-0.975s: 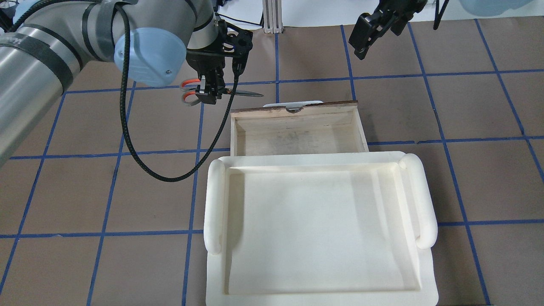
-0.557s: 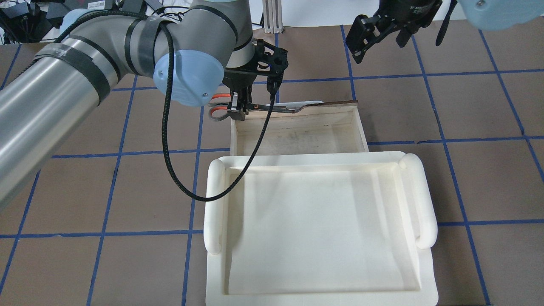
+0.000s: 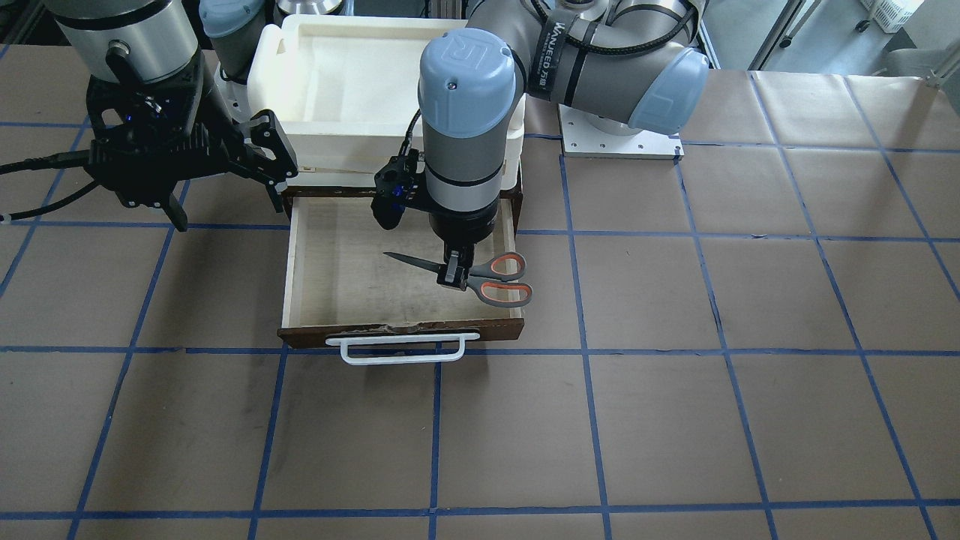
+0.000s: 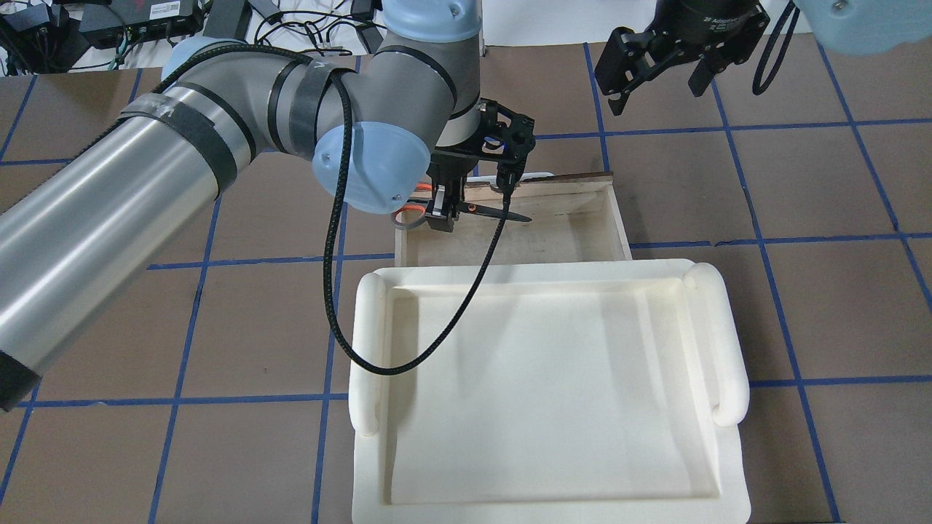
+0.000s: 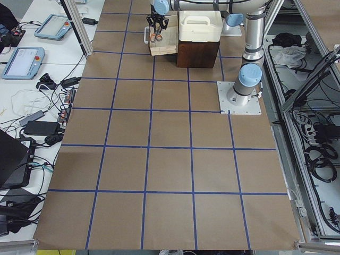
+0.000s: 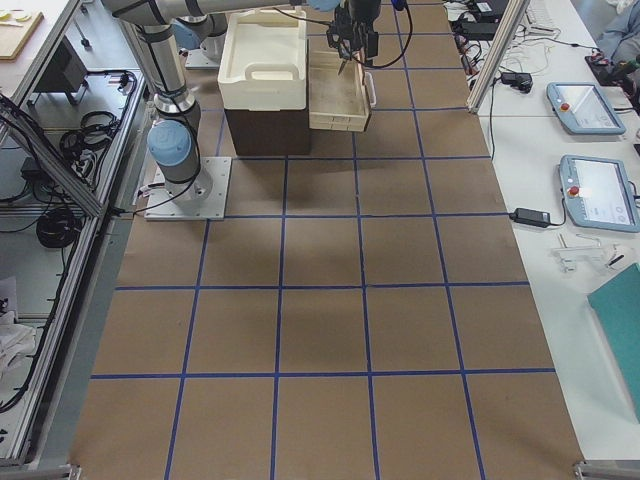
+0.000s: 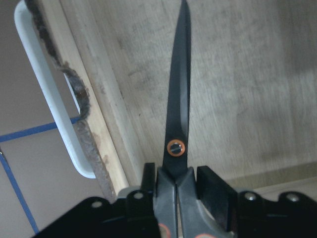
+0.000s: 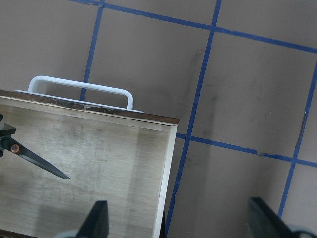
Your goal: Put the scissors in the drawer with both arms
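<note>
The scissors [image 3: 491, 280], grey handles with orange-lined loops and dark blades, hang level in my left gripper [image 3: 452, 271], which is shut on them near the pivot. They are above the pale floor of the open brown drawer [image 3: 337, 270], near its left side and front wall. The overhead view shows the blades [image 4: 518, 217] pointing right over the drawer [image 4: 568, 233]. The left wrist view shows the scissors [image 7: 178, 109] held between the fingers [image 7: 213, 186]. My right gripper [image 4: 655, 69] is open and empty, beyond the drawer's right front corner.
A white bar handle [image 3: 405, 349] sits on the drawer front. A cream-white plastic tray [image 4: 368, 349] sits on top of the cabinet behind the drawer. A black cable [image 4: 342, 320] loops from my left wrist over the tray's left rim. Brown table with blue grid lines lies all around.
My left arm has carried the scissors to the right, from left of the drawer to above its inside. My right gripper has shifted slightly and stays open.
</note>
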`<action>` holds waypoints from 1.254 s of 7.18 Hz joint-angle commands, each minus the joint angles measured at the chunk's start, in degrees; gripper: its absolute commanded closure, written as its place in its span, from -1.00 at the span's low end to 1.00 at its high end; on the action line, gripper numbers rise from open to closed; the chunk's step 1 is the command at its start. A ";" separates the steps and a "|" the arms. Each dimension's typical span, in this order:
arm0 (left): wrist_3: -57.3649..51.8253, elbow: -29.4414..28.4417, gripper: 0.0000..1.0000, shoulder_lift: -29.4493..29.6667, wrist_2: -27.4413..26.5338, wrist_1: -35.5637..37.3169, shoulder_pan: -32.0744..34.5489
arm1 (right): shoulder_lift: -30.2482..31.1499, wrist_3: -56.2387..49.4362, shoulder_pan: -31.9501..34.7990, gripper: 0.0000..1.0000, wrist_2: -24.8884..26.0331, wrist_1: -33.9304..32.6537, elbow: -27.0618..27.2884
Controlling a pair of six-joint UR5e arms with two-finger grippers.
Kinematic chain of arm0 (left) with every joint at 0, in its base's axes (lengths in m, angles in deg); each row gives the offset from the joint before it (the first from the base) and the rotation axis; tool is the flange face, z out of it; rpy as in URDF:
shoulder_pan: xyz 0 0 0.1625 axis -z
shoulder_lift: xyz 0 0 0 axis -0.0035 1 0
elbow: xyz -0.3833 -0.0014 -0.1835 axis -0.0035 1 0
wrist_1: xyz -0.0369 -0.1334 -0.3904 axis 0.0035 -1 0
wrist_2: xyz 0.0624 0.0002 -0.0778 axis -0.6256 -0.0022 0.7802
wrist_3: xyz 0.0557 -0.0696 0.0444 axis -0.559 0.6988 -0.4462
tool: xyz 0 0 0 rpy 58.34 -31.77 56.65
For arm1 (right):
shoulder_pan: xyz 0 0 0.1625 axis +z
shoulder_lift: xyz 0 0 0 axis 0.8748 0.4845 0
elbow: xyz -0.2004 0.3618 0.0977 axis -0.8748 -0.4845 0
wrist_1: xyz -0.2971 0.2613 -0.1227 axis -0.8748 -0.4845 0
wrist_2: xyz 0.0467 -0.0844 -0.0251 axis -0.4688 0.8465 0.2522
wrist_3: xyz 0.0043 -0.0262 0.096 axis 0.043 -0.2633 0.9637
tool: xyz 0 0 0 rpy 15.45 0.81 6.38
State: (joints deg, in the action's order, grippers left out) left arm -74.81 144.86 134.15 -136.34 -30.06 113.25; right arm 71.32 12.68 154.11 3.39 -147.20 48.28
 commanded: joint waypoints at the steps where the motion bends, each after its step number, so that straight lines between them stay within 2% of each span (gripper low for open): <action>1: 0.05 0.40 1.00 0.15 1.27 0.02 1.56 | 0.03 -0.56 -0.18 -1.00 1.05 0.21 0.02; 4: -0.04 2.42 0.95 0.50 1.27 2.38 2.01 | 0.03 -0.39 -0.36 -1.00 1.33 0.38 0.02; 5: 0.05 2.42 -0.53 0.94 1.44 4.57 1.92 | 0.03 -0.39 -0.36 -1.00 1.15 0.38 0.02; 7: 1.70 2.33 -0.61 0.16 3.10 6.70 1.92 | 0.03 -0.39 -0.36 -1.00 0.98 0.56 0.19; 9: 11.85 1.28 -0.61 -1.51 2.50 7.84 1.40 | 0.03 -0.39 -0.36 -1.00 1.15 0.39 0.37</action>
State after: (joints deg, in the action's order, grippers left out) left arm -69.18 146.68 133.64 -133.79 -22.72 115.04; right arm 71.35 12.29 153.70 4.54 -146.68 48.53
